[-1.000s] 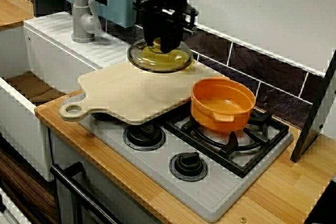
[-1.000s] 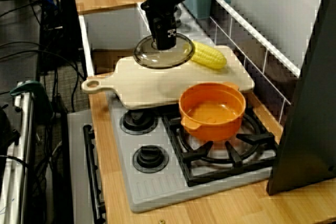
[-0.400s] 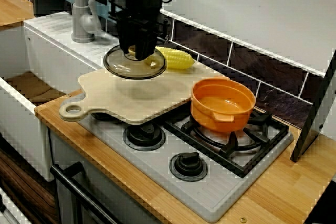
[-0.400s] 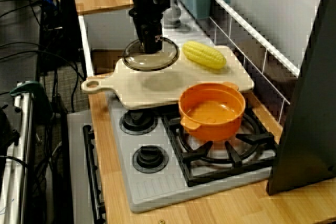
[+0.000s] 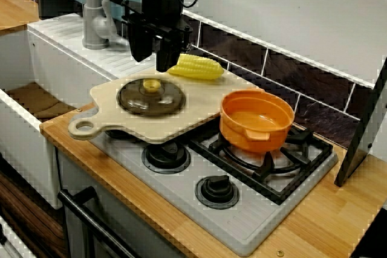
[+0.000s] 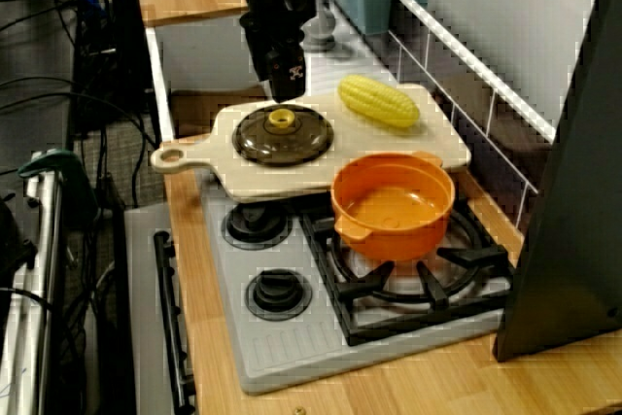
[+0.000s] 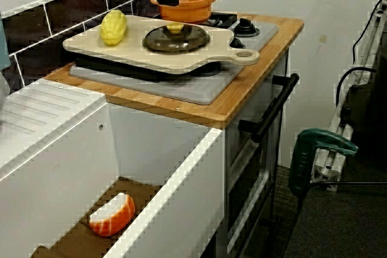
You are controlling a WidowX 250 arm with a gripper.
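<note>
- Currently the gripper (image 5: 152, 57) hangs just above the glass lid (image 5: 151, 96), jaws spread, nothing between them, no contact with the lid.
- In the view from the front of the stove both fingers (image 5: 140, 51) show apart, pointing down, just behind the lid's yellow knob.
- The lid lies flat, knob up, on the cutting board (image 5: 181, 118), towards its handle end.
- The view from the stove's far end agrees: gripper (image 6: 282, 85) is over the lid's (image 6: 283, 133) back edge, and the lid is fully on the board (image 6: 389, 151).
- The corn cob (image 5: 195, 66) lies on the same board, at the back near the tiles, apart from the lid.
- The orange pot (image 5: 257, 119) sits on the burner grate beside the board, open, well apart from the gripper.
- The view from the sink side shows the lid (image 7: 176, 38) between the corn (image 7: 113, 27) and the board's handle.
- That view also has an orange-and-white piece (image 7: 112, 214) down in the sink.
</note>
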